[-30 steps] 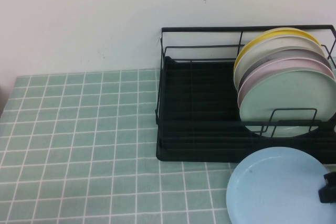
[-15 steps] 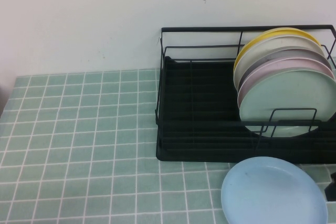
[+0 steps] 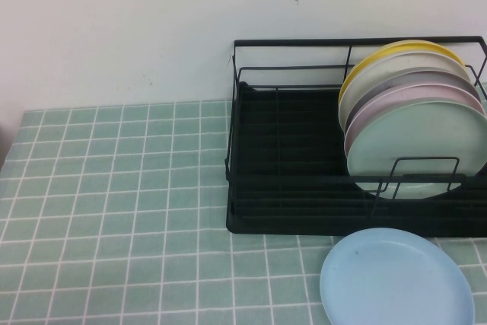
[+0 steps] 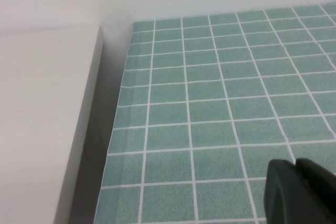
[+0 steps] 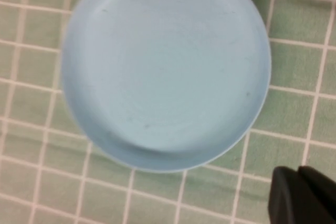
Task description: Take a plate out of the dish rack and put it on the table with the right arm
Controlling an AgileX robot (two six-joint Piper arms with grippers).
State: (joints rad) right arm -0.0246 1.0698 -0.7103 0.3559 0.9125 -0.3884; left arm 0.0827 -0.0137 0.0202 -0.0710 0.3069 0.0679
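Below my right claw, its fingers pressed together and holding nothing, the light-blue plate lies flat on the table, just before the dish rack. My left claw, fingers together too, hovers well apart.

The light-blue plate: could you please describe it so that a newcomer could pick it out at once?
Find the black dish rack on the tiled table. Just in front of its right end, the plate lies flat. Unlike the yellow, white, pink and mint-green plates standing in the rack, it is light blue.

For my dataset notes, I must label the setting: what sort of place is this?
Probably a mock kitchen counter: a black wire dish rack holding upright plates, a light-blue plate lying on the mint-green tiled table. Left end effector and right end effector hang above the tiles, both shut.
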